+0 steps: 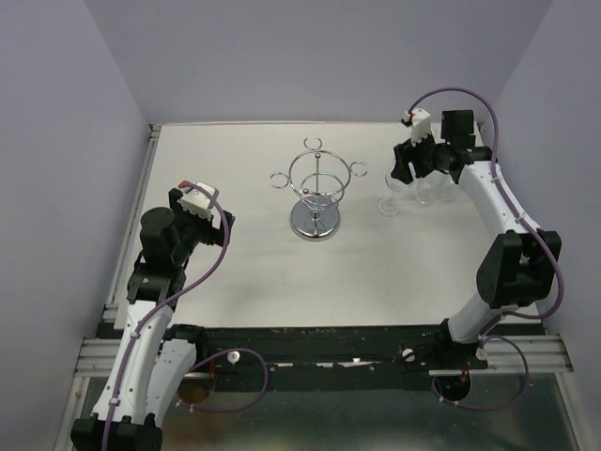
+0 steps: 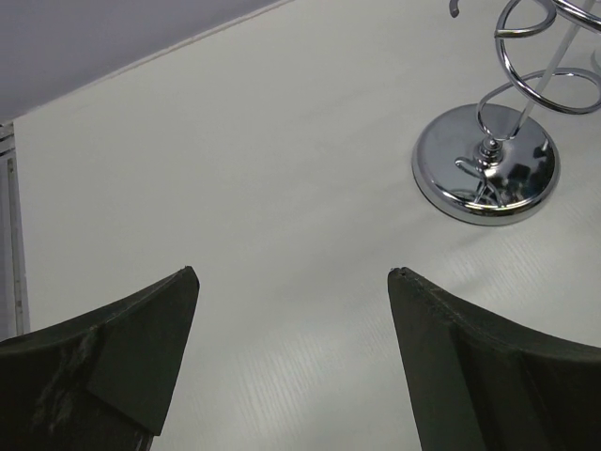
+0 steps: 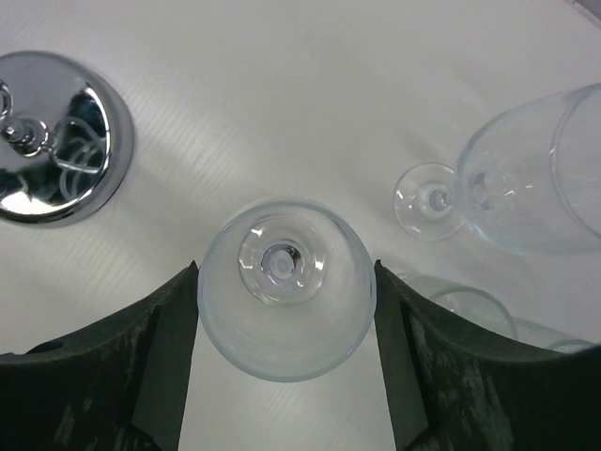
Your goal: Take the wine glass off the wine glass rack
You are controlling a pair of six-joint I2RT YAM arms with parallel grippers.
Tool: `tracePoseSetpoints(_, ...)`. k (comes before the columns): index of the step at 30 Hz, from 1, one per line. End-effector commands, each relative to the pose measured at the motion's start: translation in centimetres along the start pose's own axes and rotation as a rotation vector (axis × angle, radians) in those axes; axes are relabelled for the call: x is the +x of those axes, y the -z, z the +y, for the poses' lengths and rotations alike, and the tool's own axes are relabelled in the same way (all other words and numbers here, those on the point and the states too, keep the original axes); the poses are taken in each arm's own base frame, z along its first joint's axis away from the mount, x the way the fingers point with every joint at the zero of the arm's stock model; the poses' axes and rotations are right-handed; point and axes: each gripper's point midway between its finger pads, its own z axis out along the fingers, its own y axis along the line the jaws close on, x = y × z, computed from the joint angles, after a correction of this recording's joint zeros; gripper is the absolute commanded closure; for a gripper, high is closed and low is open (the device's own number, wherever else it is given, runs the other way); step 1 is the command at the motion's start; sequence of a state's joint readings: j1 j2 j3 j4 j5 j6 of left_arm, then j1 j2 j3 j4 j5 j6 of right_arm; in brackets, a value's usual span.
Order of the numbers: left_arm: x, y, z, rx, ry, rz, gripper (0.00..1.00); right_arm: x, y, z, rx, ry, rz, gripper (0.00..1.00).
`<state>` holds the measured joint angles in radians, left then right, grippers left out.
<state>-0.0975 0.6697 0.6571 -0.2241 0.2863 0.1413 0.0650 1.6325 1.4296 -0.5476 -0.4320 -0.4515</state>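
Nearest to the arm bases, we see the left gripper hanging above the white table on the left side. Its two dark fingers are spread wide and nothing is between them, only bare table surface below. A little further, near the middle of the table, stands the wine glass rack, upright on its round mirrored base, which the left wrist camera sees up and to the right of the spread fingers, well apart from them. Further still, on the far right side of the table, the right arm reaches forward, and its right gripper pinches the wine glass by the bowl. We look straight down into this glass, so its stem and foot show through the bowl, and both fingers touch the bowl, one on each side. The glass is away from the rack, to the right of it. We cannot tell if its foot rests on the table or is lifted. Just beside it, further right, a second glass stands upright, and the rim of a third glass shows partly behind the right finger.
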Motion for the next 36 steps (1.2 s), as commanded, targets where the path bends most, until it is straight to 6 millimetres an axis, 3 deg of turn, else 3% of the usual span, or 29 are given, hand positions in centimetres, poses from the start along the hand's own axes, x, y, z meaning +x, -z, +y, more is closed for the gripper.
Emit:
tracePoseSetpoints(1, -0.3, 0.5, 0.1, 0.014, -0.024, -0.013, 0.01, -0.4, -1.2, -2.3, 0.048, -0.017, 0.024, 0.48)
tracePoseSetpoints(7, -0.1, 1.2, 0.6, 0.000, -0.035, -0.008, 0.01, -0.1, -2.8, -3.6, 0.070, -0.056, 0.035, 0.45)
tracePoseSetpoints(20, -0.1, 0.8, 0.5, 0.026, -0.020, -0.016, 0.01, -0.6, -3.8, -5.4, 0.105, -0.120, 0.031, 0.35)
tracePoseSetpoints(28, 0.2, 0.9, 1.1, 0.008, -0.011, -0.007, 0.01, -0.7, -3.6, -5.3, 0.110, -0.134, 0.027, 0.17)
tracePoseSetpoints(36, 0.1, 0.9, 1.1, 0.009, -0.009, -0.015, 0.01, -3.2, -1.7, -5.1, 0.117, -0.164, -0.040, 0.05)
